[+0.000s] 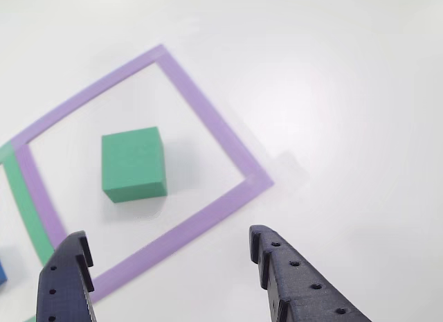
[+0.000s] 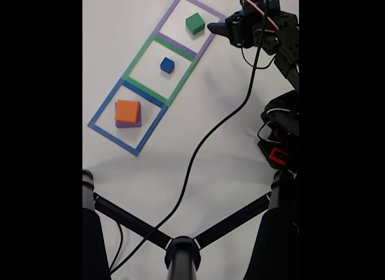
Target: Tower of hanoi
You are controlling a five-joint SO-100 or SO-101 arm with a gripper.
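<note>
A green cube sits inside the purple square outline on the white table. My gripper hovers open just in front of it, with its dark fingers spread wider than the cube and nothing between them. In the fixed view the gripper is just right of the green cube in the purple outline. A small blue cube lies in the green outline. An orange cube rests on a purple cube in the blue outline.
The three outlines run in a diagonal row. A black cable crosses the table from the arm toward a black stand at the bottom. A corner of the blue cube shows at the other view's left edge.
</note>
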